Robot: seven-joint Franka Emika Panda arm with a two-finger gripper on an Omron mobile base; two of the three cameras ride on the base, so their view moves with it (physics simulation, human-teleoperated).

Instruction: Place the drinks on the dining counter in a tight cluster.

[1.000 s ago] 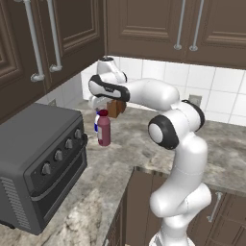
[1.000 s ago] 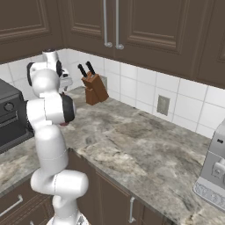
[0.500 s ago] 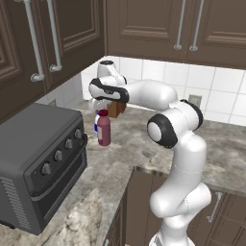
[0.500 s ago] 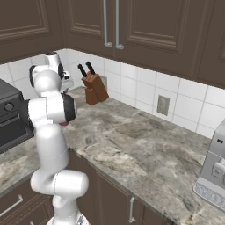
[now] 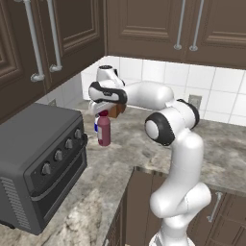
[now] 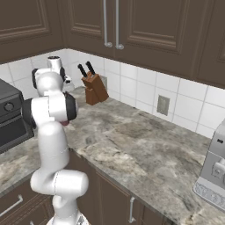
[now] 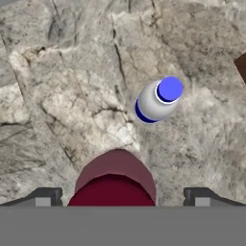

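Note:
A maroon bottle (image 5: pixel 104 130) stands on the marbled dining counter (image 5: pixel 144 144) beside the toaster oven. In the hand view its maroon cap (image 7: pixel 115 180) sits low in the middle, between my two finger tips (image 7: pixel 45 197). My gripper (image 7: pixel 122 197) hangs open just above that bottle, jaws wide on either side of the cap and holding nothing. From the left base view the gripper (image 5: pixel 102 112) hovers right over the bottle's top. The small white bottle with a blue cap (image 7: pixel 157 100) stands upright close behind the maroon one, partly hidden by it (image 5: pixel 96 127).
A dark toaster oven (image 5: pixel 38 158) fills the counter's left end. A wooden knife block (image 6: pixel 93 85) stands against the white tiles behind my hand. A silver coffee machine (image 6: pixel 213 171) sits far right. Dark cabinets hang overhead.
My hand has shifted slightly left and lower over the maroon bottle. The jaws have stayed wide open, and the bottles have not moved.

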